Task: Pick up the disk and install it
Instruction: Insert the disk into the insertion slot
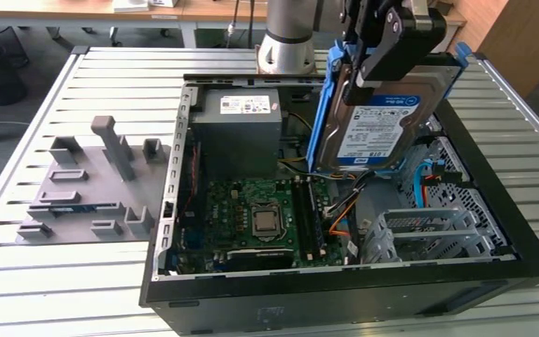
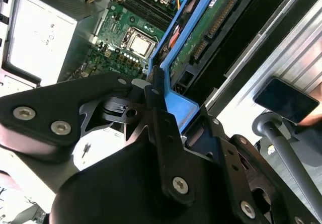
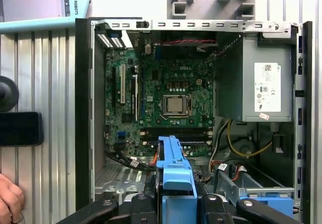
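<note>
The disk (image 1: 379, 126), a silver drive with a white-and-blue label in a blue plastic carrier, hangs upright over the far side of the open computer case (image 1: 344, 288). My gripper (image 1: 384, 64) is shut on its upper end, the black jaws clamping the carrier from both sides. In the second wrist view the disk's (image 2: 201, 38) green circuit-board underside faces the camera, with a black finger (image 2: 156, 108) pressed on the blue frame. In the first wrist view the carrier's blue edge (image 3: 176, 173) stands between the jaws above the motherboard (image 3: 171, 98).
A metal drive cage (image 1: 429, 232) sits at the case's near corner on the exterior view's right. The grey power supply (image 1: 236, 130) and loose cables (image 1: 344, 210) lie inside. A grey fixture block (image 1: 82, 189) rests on the slatted table. A person's hand (image 3: 10, 199) is beside the case.
</note>
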Available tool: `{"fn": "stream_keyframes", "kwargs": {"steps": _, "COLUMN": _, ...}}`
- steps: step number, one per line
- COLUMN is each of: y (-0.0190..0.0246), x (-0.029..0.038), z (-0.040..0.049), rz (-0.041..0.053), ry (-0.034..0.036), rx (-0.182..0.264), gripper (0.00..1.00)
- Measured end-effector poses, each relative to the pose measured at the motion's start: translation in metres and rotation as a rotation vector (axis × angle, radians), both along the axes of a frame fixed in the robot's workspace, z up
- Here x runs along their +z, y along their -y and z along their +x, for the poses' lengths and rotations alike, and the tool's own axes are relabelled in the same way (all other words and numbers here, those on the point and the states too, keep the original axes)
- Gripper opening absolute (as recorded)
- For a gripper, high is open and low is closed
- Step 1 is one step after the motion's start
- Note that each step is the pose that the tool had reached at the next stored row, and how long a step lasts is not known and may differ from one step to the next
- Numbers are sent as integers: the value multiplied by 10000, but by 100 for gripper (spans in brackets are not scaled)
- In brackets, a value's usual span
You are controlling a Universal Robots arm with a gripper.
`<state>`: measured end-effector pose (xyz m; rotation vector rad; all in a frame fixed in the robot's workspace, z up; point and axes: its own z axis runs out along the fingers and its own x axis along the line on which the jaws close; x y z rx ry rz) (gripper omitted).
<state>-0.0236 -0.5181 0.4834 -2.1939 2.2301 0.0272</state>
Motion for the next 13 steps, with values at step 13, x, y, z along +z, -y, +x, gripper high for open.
{"fn": "stream_keyframes", "kwargs": {"steps": 13, "y": 74, "x": 0, "z": 0, "rz": -6, "ry": -1, "rx": 1, "gripper": 36}}
